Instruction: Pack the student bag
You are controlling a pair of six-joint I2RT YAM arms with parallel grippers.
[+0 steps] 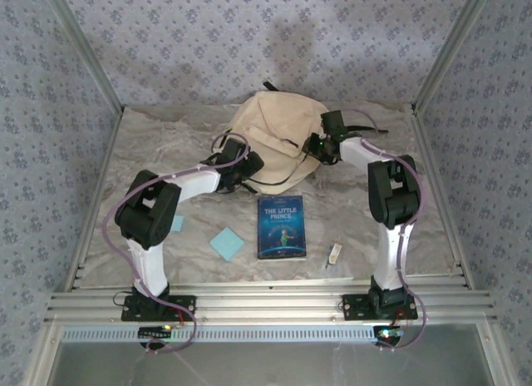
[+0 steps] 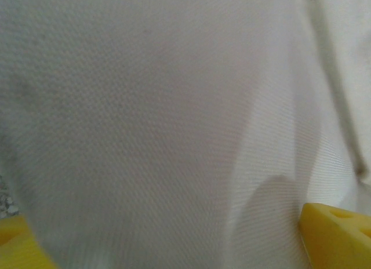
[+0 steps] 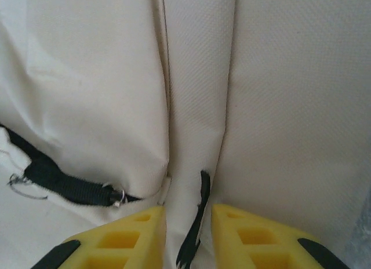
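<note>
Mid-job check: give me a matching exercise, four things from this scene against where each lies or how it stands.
Things:
1. book
2. blue paper square
3. left gripper
4. right gripper

Places or states:
A. jaws close together on a fold of the student bag
B. flat on the table, left of the book
C. jaws wide apart, facing bag fabric
D. flat on the table, on the near side of the bag

Pairs: 1-D, 2-B, 3-C, 4-A

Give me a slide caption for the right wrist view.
Right gripper pinches a cream fabric fold of the student bag, a black strip caught in the fold.
</note>
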